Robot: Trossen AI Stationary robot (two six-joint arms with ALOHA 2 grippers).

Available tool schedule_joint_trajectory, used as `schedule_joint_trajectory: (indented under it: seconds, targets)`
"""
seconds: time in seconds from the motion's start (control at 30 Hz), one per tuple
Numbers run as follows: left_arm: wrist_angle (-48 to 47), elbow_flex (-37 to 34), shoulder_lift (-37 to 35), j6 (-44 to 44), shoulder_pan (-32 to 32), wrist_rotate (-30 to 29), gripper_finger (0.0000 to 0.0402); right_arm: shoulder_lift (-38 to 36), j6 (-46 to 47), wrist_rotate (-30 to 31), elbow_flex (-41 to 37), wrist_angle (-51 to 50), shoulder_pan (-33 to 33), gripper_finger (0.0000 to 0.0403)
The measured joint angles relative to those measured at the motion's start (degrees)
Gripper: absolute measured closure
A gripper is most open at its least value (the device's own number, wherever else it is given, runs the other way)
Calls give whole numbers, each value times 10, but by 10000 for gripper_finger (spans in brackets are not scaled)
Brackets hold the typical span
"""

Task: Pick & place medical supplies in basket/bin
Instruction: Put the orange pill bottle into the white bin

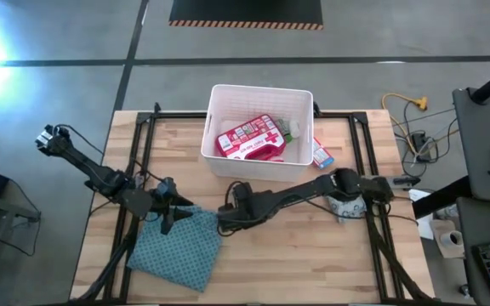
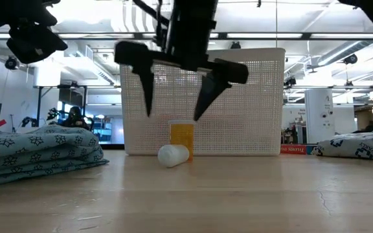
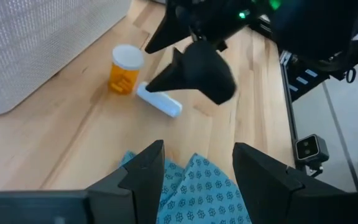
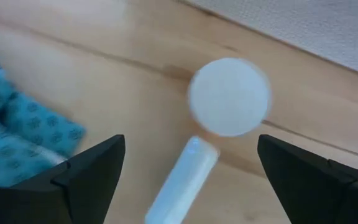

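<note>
- Left hand (image 3: 194,168) hovered spread over the patterned cloth (image 1: 177,246), idle.
- Right hand (image 2: 177,87) hung spread directly above the orange bottle (image 2: 182,139); a white tube (image 2: 173,155) lay just below it.
- Advice: descend straight, centre fingers on one item, avoid nudging its neighbour.
- Bin (image 1: 219,102) stood beyond the hand.

My right tool (image 2: 177,77) hangs above the tabletop (image 1: 313,246), pointing down, fingers (image 2: 146,84) spread wide with nothing between them. That arm reaches in low from the right side. My left tool (image 3: 194,171) sits parted too, its arm angled in from the left.
</note>
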Motion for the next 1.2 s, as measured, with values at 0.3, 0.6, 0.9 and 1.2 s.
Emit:
schedule_joint_trajectory:
  seconds: [0.3,0.6,0.9,1.2]
  targets:
    - [-1,0,-1,5,0,0,231,9,-1,1,-21,0,-17,44]
    - [-2,-1,-1,5,0,0,231,22,-60,-25,-22,7,-53,63]
    - [-2,-2,-1,5,0,0,231,24,-66,-49,-23,19,-54,112]
    - [-12,-3,-1,5,0,0,231,24,-76,-46,-25,15,-56,178]
